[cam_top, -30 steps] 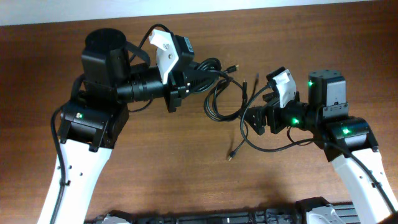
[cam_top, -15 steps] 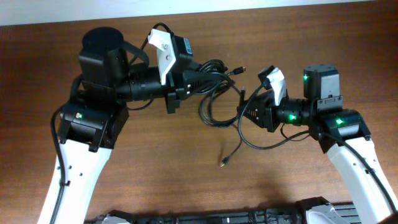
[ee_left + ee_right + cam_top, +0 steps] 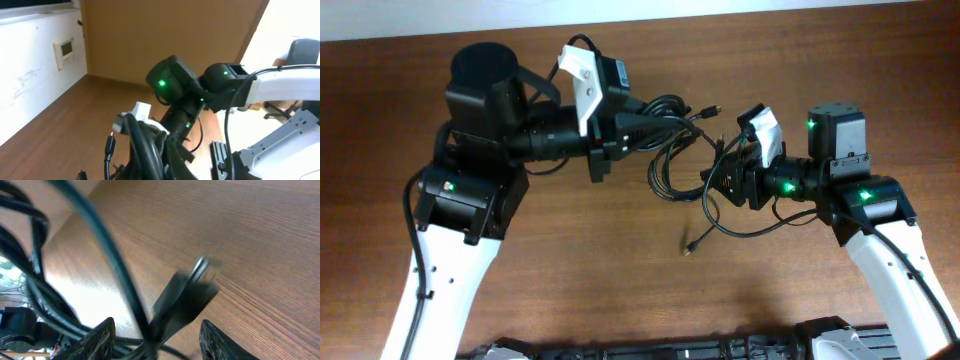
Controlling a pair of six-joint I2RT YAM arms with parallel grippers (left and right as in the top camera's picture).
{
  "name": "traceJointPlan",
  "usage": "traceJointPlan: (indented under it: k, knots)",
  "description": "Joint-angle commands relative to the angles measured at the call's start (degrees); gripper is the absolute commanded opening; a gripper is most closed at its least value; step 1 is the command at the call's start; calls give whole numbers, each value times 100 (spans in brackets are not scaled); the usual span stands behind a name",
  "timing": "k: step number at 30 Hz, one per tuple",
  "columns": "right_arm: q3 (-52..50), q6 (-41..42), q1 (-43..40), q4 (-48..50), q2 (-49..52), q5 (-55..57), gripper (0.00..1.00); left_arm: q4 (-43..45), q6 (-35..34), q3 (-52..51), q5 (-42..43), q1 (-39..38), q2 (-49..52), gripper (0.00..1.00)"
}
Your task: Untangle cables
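Note:
A tangle of black cables (image 3: 672,150) hangs above the brown table (image 3: 580,270) between both arms. My left gripper (image 3: 638,125) is shut on the thick coiled part of the cable bundle (image 3: 146,147), which fills its jaws in the left wrist view. My right gripper (image 3: 718,180) is at the tangle's right side. Its fingers (image 3: 102,336) stand wide apart, with thin cable strands (image 3: 125,285) and a plug (image 3: 200,267) running between them. One loose plug end (image 3: 691,246) dangles low over the table, and another plug (image 3: 715,110) sticks out at the top.
The right arm's body (image 3: 172,82) with green lights faces the left wrist camera. A wall and the table's far edge (image 3: 720,10) run along the back. Dark equipment (image 3: 670,350) lies along the front edge.
My right gripper has moved left into the tangle. The cable loops have hardly shifted and the dangling plug has swung. The left arm has barely moved.

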Motion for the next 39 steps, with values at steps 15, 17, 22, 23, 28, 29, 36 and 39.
traceJointPlan:
  k: [15, 17, 22, 23, 28, 29, 36, 39]
  knots:
    - [-11, -70, -20, 160, 13, -1357, 4, -251, -382, 111, -2656, -297, -52, 0]
    - [-11, -68, -20, 160, 13, -1355, 4, -164, -487, 111, -2820, -297, 26, 0]
    - [-11, -66, -20, 227, 13, -1611, 4, 407, -608, 111, -2280, -304, 243, 0]
    - [-11, -66, -20, 240, 13, -1613, 4, 413, -647, 111, -2277, -304, 289, 0]
    - [-11, -66, -20, 260, 13, -1606, 4, 396, -831, 111, -2035, -304, 732, 0]
    - [-11, -63, -20, 293, 13, -1606, 4, 319, -833, 111, -1978, -304, 820, 0]
    - [-9, -63, -26, 752, 13, -1582, 4, -981, -481, 111, -2627, -275, 955, 0]
    - [-9, -63, -26, 839, 13, -1582, 10, -1307, -481, 111, -3012, -273, 955, 0]
